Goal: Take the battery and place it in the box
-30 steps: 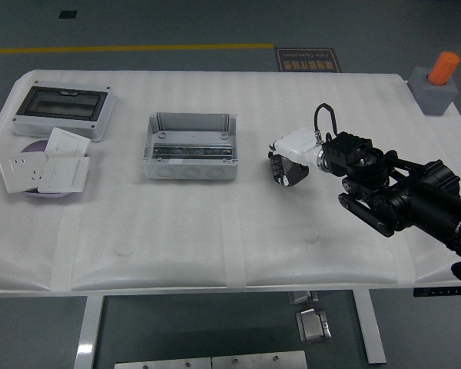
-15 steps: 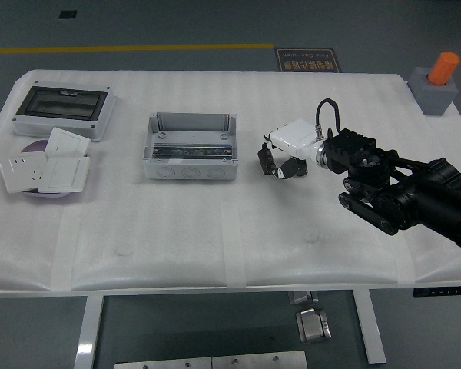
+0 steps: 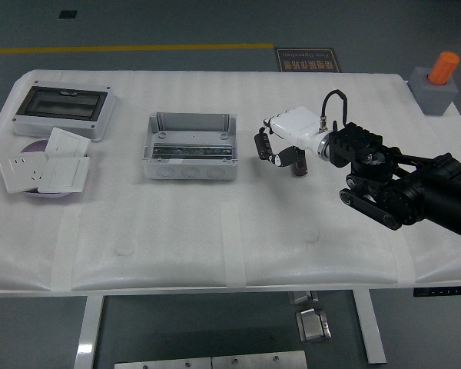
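My right hand, white-backed with black fingers, hovers a little above the table just right of the open grey box. Its fingers are curled down and inward around something small. I take this for the battery, of which a dark length shows below the fingers. The box stands at the table's middle, its top open, with a metal rail inside. A gap of a few centimetres lies between the fingers and the box's right wall. My black right arm reaches in from the right edge. The left arm is out of view.
A grey enclosure with a dark lid sits at the far left. In front of it, white switch plates lie over a purple dish. An orange cylinder stands on a grey block at the far right corner.
My right hand has lifted off the table and moved left and away from me towards the box, its fingers still curled. Nothing else has moved.
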Robot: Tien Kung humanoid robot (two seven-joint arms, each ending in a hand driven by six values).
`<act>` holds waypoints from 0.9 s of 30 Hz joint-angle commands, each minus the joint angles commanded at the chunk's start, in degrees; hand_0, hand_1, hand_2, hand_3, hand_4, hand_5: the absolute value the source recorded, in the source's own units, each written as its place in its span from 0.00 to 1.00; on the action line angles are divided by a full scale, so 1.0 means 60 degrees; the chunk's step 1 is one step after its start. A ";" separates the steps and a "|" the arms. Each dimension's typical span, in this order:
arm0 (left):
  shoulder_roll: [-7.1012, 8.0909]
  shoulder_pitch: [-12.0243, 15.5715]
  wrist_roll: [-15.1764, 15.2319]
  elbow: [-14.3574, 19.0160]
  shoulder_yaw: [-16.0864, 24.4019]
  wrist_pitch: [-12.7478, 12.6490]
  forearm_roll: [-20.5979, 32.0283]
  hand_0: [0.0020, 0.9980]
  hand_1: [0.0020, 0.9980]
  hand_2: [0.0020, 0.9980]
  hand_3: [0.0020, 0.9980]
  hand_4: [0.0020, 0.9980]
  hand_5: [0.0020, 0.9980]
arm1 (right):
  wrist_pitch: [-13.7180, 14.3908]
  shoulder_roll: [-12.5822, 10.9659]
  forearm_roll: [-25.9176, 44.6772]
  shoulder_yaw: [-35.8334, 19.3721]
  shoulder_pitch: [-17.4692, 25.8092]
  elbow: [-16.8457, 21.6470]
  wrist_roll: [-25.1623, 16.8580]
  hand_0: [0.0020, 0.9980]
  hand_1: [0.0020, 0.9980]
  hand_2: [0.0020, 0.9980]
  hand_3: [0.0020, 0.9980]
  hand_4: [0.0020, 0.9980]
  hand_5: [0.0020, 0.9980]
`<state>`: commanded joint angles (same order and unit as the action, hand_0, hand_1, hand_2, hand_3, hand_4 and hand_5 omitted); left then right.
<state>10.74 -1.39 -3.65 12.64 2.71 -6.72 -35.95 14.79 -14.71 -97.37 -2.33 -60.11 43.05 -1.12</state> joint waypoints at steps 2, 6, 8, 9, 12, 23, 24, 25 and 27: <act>-0.0007 0.0009 -0.0011 -0.0009 0.0025 0.0003 -0.0008 0.60 0.62 0.45 0.62 0.58 0.44 | 0.0274 -0.0018 0.0121 0.0132 -0.0073 0.0246 0.0094 0.41 0.63 0.68 0.68 0.39 0.30; -0.0018 0.0023 -0.0053 -0.0031 0.0113 0.0027 -0.0070 0.60 0.62 0.46 0.62 0.59 0.44 | 0.0471 0.0009 0.0037 -0.0150 -0.0162 0.0716 0.0213 0.42 0.63 0.68 0.68 0.39 0.30; -0.0018 0.0028 -0.0072 -0.0040 0.0157 0.0037 -0.0114 0.60 0.62 0.46 0.62 0.59 0.44 | 0.0510 0.0092 -0.0002 -0.0369 -0.0177 0.0885 0.0252 0.42 0.63 0.68 0.68 0.39 0.30; -0.0016 0.0027 -0.0076 -0.0042 0.0169 0.0039 -0.0124 0.60 0.62 0.46 0.62 0.59 0.44 | 0.0530 0.0161 -0.0034 -0.0516 -0.0167 0.0940 0.0266 0.42 0.63 0.68 0.68 0.39 0.30; -0.0010 0.0019 -0.0074 -0.0043 0.0178 0.0038 -0.0140 0.60 0.62 0.46 0.62 0.59 0.45 | 0.0598 0.0412 -0.0131 -0.1055 -0.0108 0.1030 0.0302 0.43 0.63 0.68 0.69 0.39 0.31; -0.0004 -0.0014 -0.0080 -0.0021 0.0156 0.0060 -0.0134 0.60 0.62 0.46 0.62 0.60 0.46 | 0.0334 0.1394 0.0292 -0.1945 0.0034 0.0244 0.0471 0.43 0.63 0.68 0.69 0.40 0.31; -0.0002 -0.0011 -0.0085 -0.0021 0.0165 0.0064 -0.0146 0.60 0.62 0.46 0.63 0.60 0.46 | 0.0315 0.1445 0.0326 -0.1944 0.0048 0.0175 0.0485 0.53 0.67 0.71 0.71 0.70 0.49; 0.0001 -0.0009 -0.0092 -0.0023 0.0178 0.0066 -0.0155 0.60 0.62 0.46 0.63 0.60 0.46 | 0.0298 0.1493 0.0360 -0.1926 0.0062 0.0106 0.0500 0.53 0.67 0.71 0.71 0.70 0.49; 0.0004 -0.0008 -0.0102 -0.0025 0.0194 0.0072 -0.0175 0.60 0.62 0.46 0.63 0.60 0.46 | 0.0279 0.1557 0.0412 -0.1890 0.0087 0.0012 0.0521 0.53 0.67 0.71 0.71 0.70 0.49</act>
<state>10.77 -1.44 -4.26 12.49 3.88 -6.28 -37.00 16.47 -5.37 -94.90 -13.67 -59.59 43.12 2.01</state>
